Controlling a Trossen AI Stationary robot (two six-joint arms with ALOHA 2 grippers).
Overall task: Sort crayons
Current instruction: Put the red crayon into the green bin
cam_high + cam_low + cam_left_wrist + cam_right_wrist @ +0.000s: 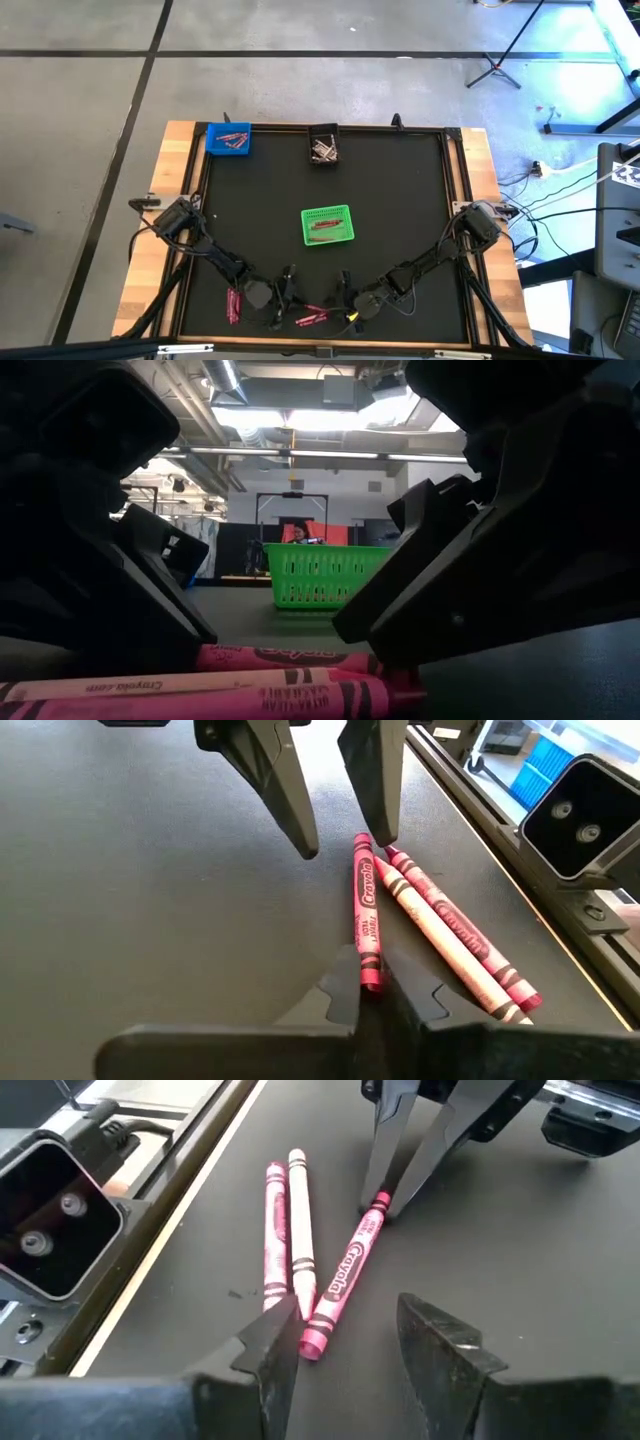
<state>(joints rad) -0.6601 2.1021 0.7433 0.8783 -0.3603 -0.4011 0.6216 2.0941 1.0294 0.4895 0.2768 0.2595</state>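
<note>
Pink crayon (368, 925) pinched at its end between left gripper (368, 982) fingers, right gripper (350, 1330) wide, straddling its other end.

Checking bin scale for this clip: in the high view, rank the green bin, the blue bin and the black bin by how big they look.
1. Green bin, clearly the largest.
2. Blue bin.
3. Black bin, which looks slightly smaller than the blue one; the two are close, so that order is unsure.
</note>
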